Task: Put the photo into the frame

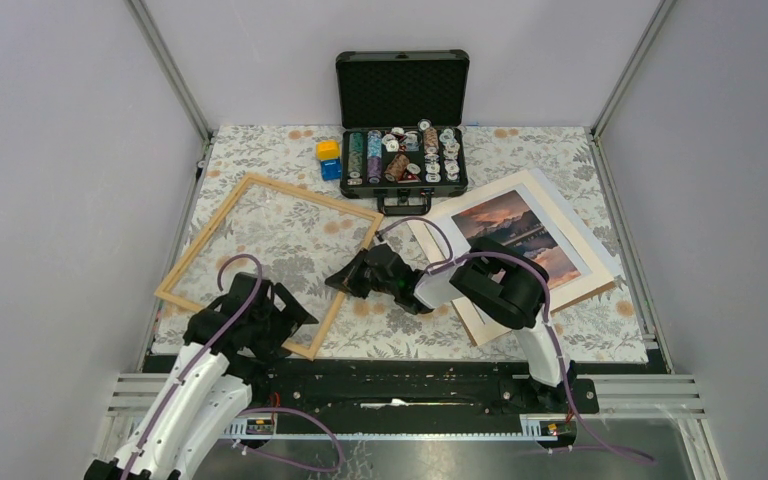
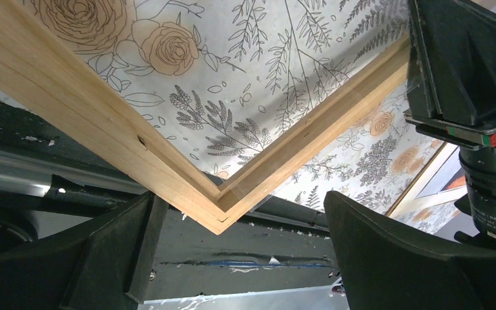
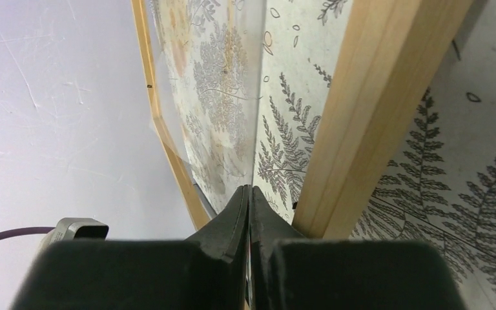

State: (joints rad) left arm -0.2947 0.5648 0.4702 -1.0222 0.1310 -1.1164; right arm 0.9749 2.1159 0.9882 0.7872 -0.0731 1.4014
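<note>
The worktop [image 1: 260,150] is covered with a floral cloth. At 9 o'clock lies the frame [image 1: 205,237], thin rails of light raw wood with a stepped inner edge, turned like a diamond. The left end effector [image 2: 242,206] is spread wide, with the frame's near corner between its fingers and not touching them. The right end effector [image 3: 248,194] is pressed together just beside the right rail and seems to pinch the edge of a thin clear pane [image 3: 232,97]. At 12 o'clock stand a yellow block [image 1: 328,149], a blue block [image 1: 331,170] and an open black case [image 1: 400,90] of round chips. At 3 o'clock the photo [image 1: 515,235] lies flat, apart from the frame, with the right arm partly across its corner.
</note>
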